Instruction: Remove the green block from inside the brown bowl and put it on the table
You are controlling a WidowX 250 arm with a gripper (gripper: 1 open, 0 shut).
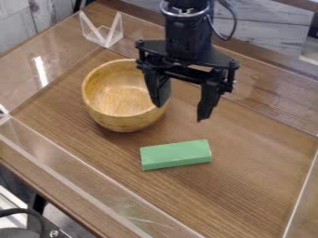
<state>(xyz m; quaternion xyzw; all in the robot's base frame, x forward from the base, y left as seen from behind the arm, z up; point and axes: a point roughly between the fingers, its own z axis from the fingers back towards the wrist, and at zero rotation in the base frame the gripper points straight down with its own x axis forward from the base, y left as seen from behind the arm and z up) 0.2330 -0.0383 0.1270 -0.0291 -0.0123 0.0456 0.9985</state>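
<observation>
one camera view takes in everything. the green block (176, 154) lies flat on the counter (248, 158), in front of the brown bowl (125, 95) and apart from it. the gripper (181, 97) hangs just right of the bowl, pointing down, its fingers (206, 100) spread wide and holding nothing. low clear plastic walls (62, 167) edge the counter.
</observation>
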